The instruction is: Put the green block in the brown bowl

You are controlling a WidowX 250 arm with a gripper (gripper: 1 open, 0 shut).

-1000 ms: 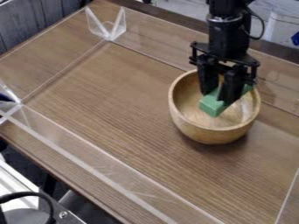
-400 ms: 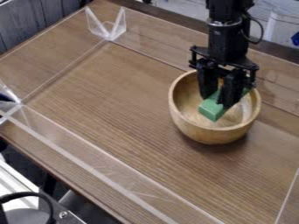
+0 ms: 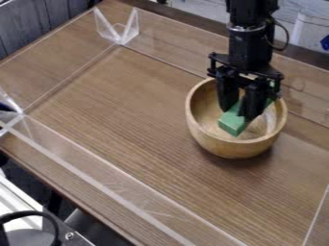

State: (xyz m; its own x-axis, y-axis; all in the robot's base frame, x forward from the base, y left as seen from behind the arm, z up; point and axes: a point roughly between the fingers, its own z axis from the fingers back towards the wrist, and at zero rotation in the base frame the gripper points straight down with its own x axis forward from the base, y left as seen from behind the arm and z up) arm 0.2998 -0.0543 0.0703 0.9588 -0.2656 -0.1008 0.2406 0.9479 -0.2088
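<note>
Fingers: black gripper (image 3: 247, 100) points down inside the bowl, its fingers partly parted to either side of the block; whether they clamp it, I cannot tell.
Block: small bright green rectangular block (image 3: 233, 123) sits inside the round light-brown wooden bowl (image 3: 206, 135).
Change: slight since a second ago; gripper and block a little lower in the bowl.
Meaning: block looks delivered; letting go and lifting away likely remain.
Writing: none readable.
</note>
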